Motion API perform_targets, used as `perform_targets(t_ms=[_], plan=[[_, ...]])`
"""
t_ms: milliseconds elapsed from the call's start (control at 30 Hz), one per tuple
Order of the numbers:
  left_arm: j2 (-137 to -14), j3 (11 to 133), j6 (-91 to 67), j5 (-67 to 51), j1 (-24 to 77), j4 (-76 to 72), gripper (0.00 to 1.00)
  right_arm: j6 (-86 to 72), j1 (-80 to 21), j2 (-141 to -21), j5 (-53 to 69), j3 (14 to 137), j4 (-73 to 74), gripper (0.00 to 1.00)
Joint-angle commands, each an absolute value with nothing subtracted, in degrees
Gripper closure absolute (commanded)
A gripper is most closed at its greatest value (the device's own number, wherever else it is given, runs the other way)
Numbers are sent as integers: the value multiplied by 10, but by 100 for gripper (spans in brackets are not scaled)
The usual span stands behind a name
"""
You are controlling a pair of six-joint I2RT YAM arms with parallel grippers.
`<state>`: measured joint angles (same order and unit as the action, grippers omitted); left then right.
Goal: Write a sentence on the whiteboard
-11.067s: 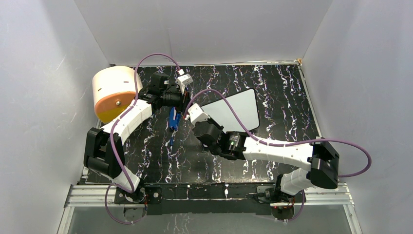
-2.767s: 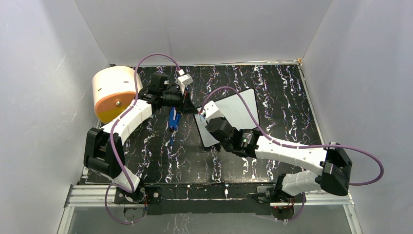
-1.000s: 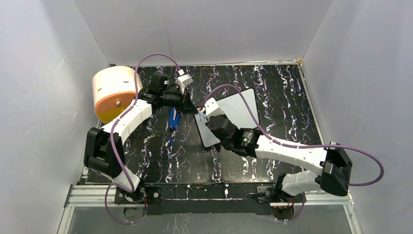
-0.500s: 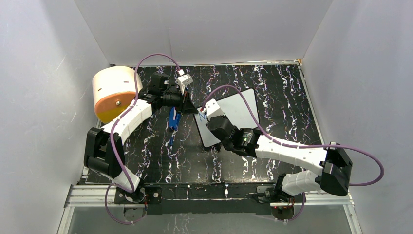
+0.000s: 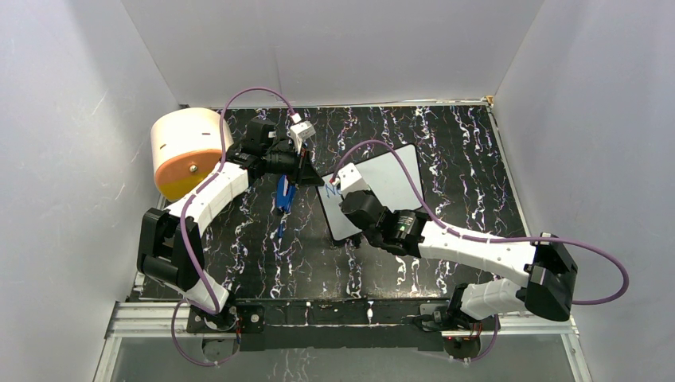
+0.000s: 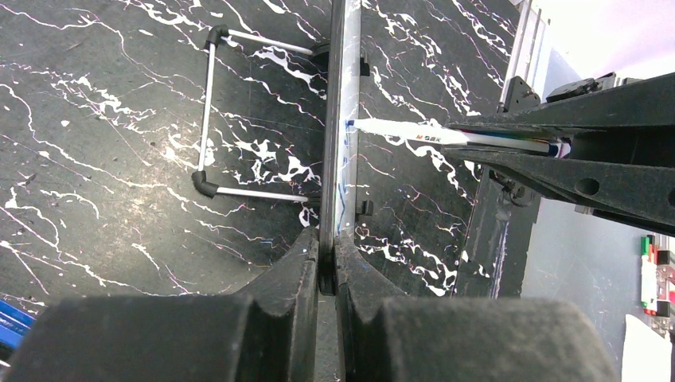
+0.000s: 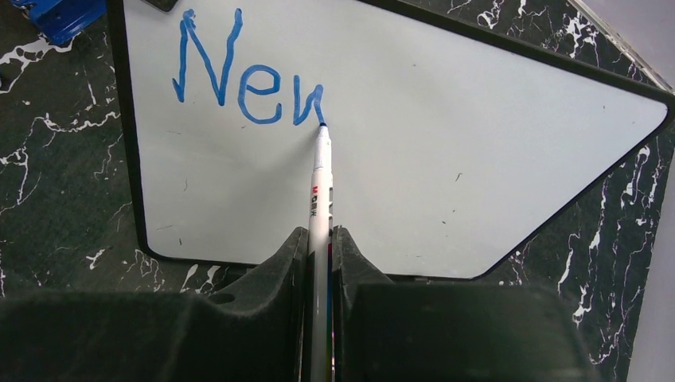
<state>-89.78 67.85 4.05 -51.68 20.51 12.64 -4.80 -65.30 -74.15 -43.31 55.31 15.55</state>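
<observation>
The whiteboard [image 5: 390, 179] [image 7: 446, 159] stands tilted up on the black marbled table, seen edge-on [image 6: 341, 151] in the left wrist view. My left gripper [image 6: 327, 253] [image 5: 313, 173] is shut on its top corner. My right gripper [image 7: 319, 240] [image 5: 350, 181] is shut on a white marker [image 7: 320, 191] [image 6: 414, 135] whose blue tip touches the board. The sentence [image 7: 247, 79] reads "Ne" plus a partly drawn third letter in blue, at the board's upper left.
A blue object [image 5: 285, 193] lies on the table left of the board, its corner showing [image 7: 60, 16] in the right wrist view. A round orange-and-cream drum [image 5: 185, 150] sits at the far left. A metal wire stand [image 6: 208, 119] props the board's back. White walls enclose the table.
Since eleven seconds ago blue letters have appeared. Over the last second my right gripper has shifted slightly right along the board; the left arm stayed still.
</observation>
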Motion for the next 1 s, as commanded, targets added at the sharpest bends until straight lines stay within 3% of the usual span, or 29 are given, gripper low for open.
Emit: perform_targets(t_ms=[0,967], plan=[[-897,675,60,-522,208,141,100,-63,-649,-722,-440,548,153,100],[-902,677,60,-529,208,142,100,-13,-643,-726,-456,561,80,100]])
